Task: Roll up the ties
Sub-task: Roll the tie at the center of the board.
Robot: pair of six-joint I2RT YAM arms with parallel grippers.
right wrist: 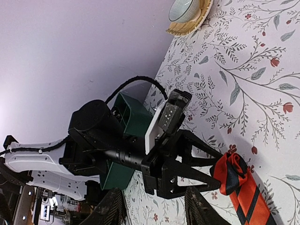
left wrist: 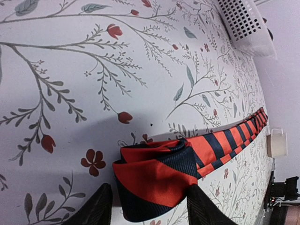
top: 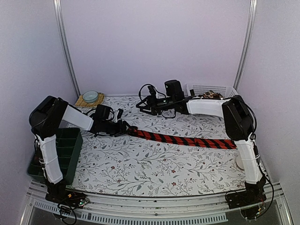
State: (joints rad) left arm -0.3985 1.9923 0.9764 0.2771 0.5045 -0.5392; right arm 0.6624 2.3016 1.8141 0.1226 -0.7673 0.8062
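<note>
Now the left gripper point(top: 124, 128) is closing on the folded end of the red and black striped tie point(top: 187, 139), which is lying flat across the middle of the table point(top: 140, 168), stretching away to the right. Farther back, the right gripper point(top: 144, 107) is hovering with jaws parted, holding nothing.

Left end effector point(right wrist: 219, 171) closes on folded end of red striped tie point(right wrist: 244, 197); green bin point(right wrist: 134, 118) behind.

The top camera looks down from behind both bases over the whole bench point(top: 140, 164), while both wrist cameras share the folded end of the red striped tie point(left wrist: 154, 183) from opposite sides.
</note>
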